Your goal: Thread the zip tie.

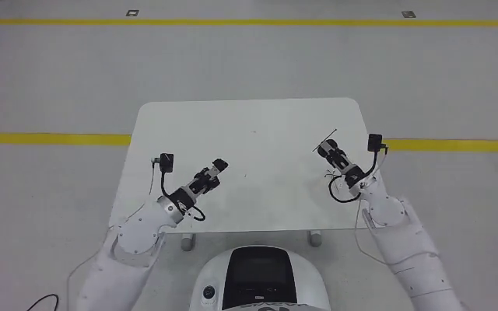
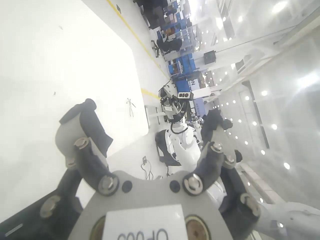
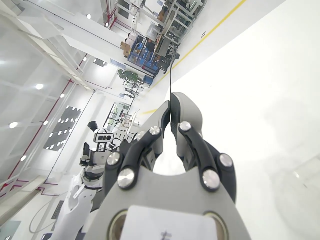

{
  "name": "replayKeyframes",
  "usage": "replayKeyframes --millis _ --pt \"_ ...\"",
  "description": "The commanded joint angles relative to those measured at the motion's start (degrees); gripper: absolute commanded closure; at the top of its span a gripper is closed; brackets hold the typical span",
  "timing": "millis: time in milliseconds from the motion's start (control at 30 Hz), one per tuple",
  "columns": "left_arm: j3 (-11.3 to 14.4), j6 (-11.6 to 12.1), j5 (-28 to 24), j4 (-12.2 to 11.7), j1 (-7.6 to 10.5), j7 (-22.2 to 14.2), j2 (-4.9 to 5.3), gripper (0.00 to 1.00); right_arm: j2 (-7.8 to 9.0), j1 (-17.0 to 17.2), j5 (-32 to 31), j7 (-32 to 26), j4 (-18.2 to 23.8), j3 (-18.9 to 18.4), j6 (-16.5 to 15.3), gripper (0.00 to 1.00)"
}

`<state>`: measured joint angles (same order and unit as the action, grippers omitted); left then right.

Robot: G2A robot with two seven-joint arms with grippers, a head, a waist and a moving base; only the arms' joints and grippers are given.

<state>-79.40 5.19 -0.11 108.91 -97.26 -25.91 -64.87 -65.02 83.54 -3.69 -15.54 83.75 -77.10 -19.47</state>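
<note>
A thin black zip tie (image 1: 326, 139) (image 3: 171, 76) sticks out from my right gripper (image 1: 327, 148) (image 3: 171, 99), which is shut on it and hangs over the right side of the white table (image 1: 249, 124). The strip runs straight across the fingertips, and both its ends stick out past the fingers. My left gripper (image 1: 219, 165) (image 2: 150, 116) is open over the table's front left part, with nothing between its fingers (image 2: 86, 107). The two grippers face each other across a wide gap. In the left wrist view the other arm (image 2: 171, 106) shows far off.
The table's rounded far corners (image 1: 354, 105) and front edge (image 1: 257, 231) bound the work area. Thin dark lines (image 2: 130, 106) show on the tabletop near its edge; I cannot tell whether they are a shadow. Yellow floor lines (image 1: 62, 139) run beside the table.
</note>
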Motion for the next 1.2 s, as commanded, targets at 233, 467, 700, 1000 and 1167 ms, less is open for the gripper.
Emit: replayKeyframes --millis 233,467,700,1000,1167 --pt "0.0 0.0 0.0 0.0 0.0 0.0 0.0 0.0 -0.52 0.4 1.5 0.8 2.4 1.7 0.0 1.0" --pt "0.0 0.0 0.0 0.0 0.0 0.0 0.0 0.0 -0.79 -0.5 3.8 -1.7 1.7 2.5 0.0 1.0" --pt "0.7 0.7 1.2 0.2 0.33 -1.0 0.06 0.0 -0.79 -0.5 3.8 -1.7 1.7 2.5 0.0 1.0" --pt "9.2 1.9 4.6 -1.7 4.05 -5.3 -0.32 0.0 -1.59 0.4 6.4 1.6 2.5 4.0 0.0 1.0" --pt "14.4 2.1 5.6 -4.2 7.02 -5.2 -0.91 0.0 -2.46 -0.5 6.8 2.8 0.6 6.7 0.0 1.0"
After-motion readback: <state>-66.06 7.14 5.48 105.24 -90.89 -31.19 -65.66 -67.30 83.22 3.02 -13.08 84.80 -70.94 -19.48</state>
